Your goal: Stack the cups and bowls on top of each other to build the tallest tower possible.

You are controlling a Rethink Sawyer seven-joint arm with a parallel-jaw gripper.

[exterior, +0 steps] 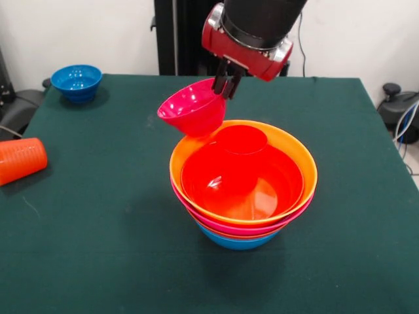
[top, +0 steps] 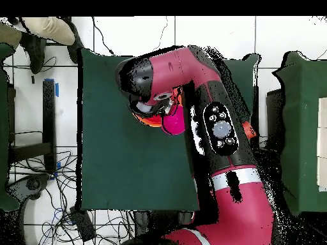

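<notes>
A: In the front view we see the arm (exterior: 262, 19) entering from the top centre, its red wrist tilted toward the lower left. The hand (exterior: 227, 86) points downward, its two dark fingers closed on the far rim of the small magenta bowl (exterior: 193, 108).

B: We note that this bowl hangs tilted in the air, mouth turned to the upper left, just above the upper-left rim of the tower (exterior: 243, 190).

A: The tower stands on the green surface (exterior: 98, 248) at centre frame: nested large bowls, yellow-orange rim on top, blue bowl lowest, with a red bowl upside down inside.

B: The orange cup (exterior: 21, 160) lies on its side at the left edge; the small blue bowl (exterior: 76, 82) sits upright at the upper left.

A: In the overhead view the arm (top: 223, 140) covers most of the tower; we make out the magenta bowl (top: 172, 121) beside the wrist.
</notes>
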